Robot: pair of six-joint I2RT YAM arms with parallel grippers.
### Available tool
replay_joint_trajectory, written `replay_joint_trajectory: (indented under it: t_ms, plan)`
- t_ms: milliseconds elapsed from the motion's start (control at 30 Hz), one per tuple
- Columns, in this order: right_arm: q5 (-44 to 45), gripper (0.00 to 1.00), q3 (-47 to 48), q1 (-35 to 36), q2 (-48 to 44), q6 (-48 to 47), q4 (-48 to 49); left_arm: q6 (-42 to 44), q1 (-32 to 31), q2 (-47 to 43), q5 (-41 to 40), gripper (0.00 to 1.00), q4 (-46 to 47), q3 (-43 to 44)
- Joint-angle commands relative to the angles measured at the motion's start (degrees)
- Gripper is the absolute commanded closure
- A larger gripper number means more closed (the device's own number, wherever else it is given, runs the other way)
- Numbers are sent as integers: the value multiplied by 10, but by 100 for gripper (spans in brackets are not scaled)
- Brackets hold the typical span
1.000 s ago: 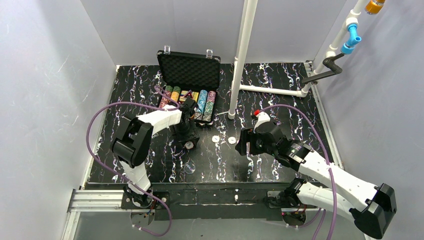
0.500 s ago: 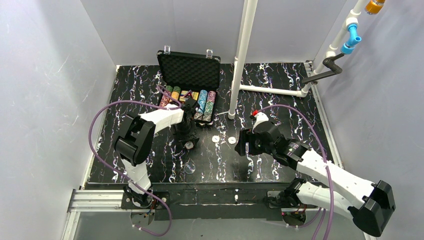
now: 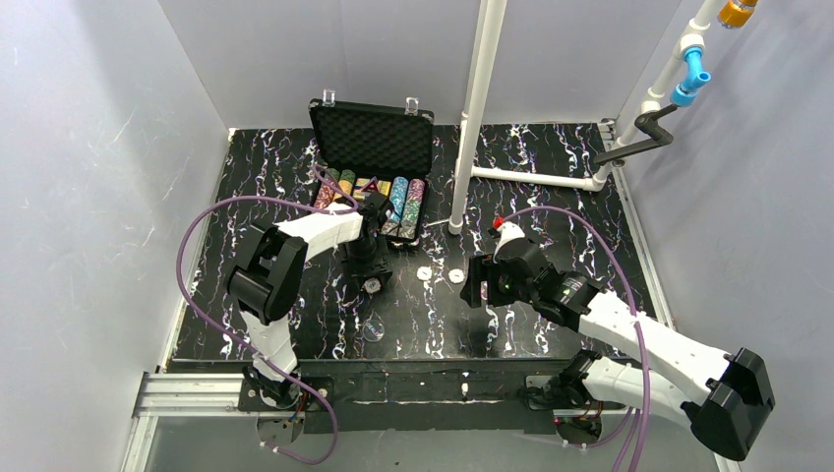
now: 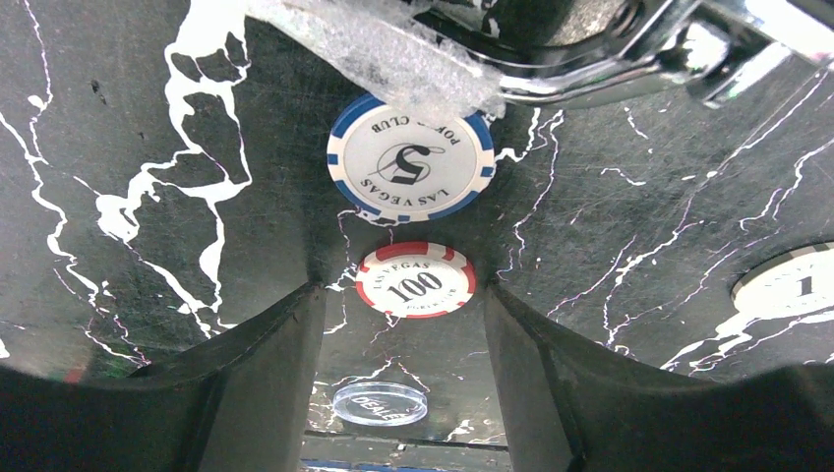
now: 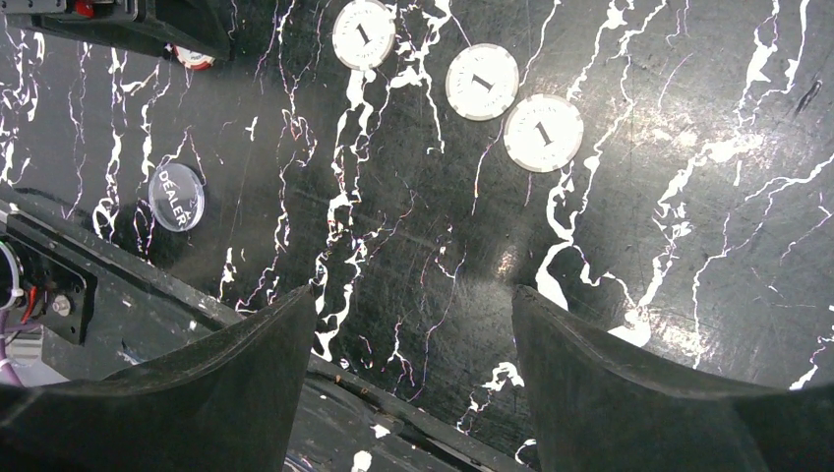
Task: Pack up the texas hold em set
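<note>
black foam lines the hinged rectangular case (image 3: 374, 138), which stands open at the back of the white-veined black counter (image 3: 551, 167). its rows of multicoloured poker chips (image 3: 398, 202) are partly hidden behind the left arm (image 3: 315, 228). in the left wrist view only the case's shiny metal edge shows, cut off at the top. there a crinkled whitish translucent scrap (image 4: 393, 49) overlaps the rim of a blue-and-white round chip marked 5 (image 4: 411, 170). just below it lies a red-and-white round chip marked 100 (image 4: 416, 279), between the tips of the left gripper (image 4: 403, 295). the jaws stand partly apart and seem clear of the chip on both sides, though shadow there makes contact hard to rule out. a clear round dealer button (image 4: 380, 403) lies nearer the front between the fingers (image 4: 246, 383), and a white round chip marked 1 (image 4: 792, 285) is cut off by the right edge.

the right gripper (image 5: 413, 305) hovers above the counter with jaws wide and nothing between them. beyond it three white round chips marked 1 (image 5: 482, 82) lie in a slanting row, near one another but apart; from above only two of them show. in the right wrist view the 100 chip is mostly hidden under the left gripper at the top left corner.
</note>
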Motion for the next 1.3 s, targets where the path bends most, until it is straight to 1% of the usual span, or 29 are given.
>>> replay_joint_trajectory:
  t_ms: [0,133,300,433,500,800,967,1033,1133,1267]
  plan:
    - [-6,20,20,-1,2,6,3,14,0,21,-34,42,31,-6]
    - [-7,20,22,-1,4,7,2,32,0,20,-39,48,41,-10]
    - [-7,20,24,-1,7,8,0,58,0,16,-42,60,51,-9]
    - [-10,20,28,-2,14,8,0,75,0,10,-37,75,52,-5]
    - [-15,20,30,-1,18,10,4,81,0,-2,-35,78,51,-6]
    - [-57,19,43,-3,51,30,30,106,0,-86,-1,87,56,-47]
    - [-109,19,56,-11,79,47,49,121,-1,-136,23,92,57,-72]
    - [-128,19,62,-15,95,54,56,130,-1,-164,53,93,64,-84]
    - [-174,19,69,-30,114,81,79,161,0,-207,93,94,88,-104]
    - [-274,19,81,-67,152,129,127,206,0,-246,146,96,116,-118]
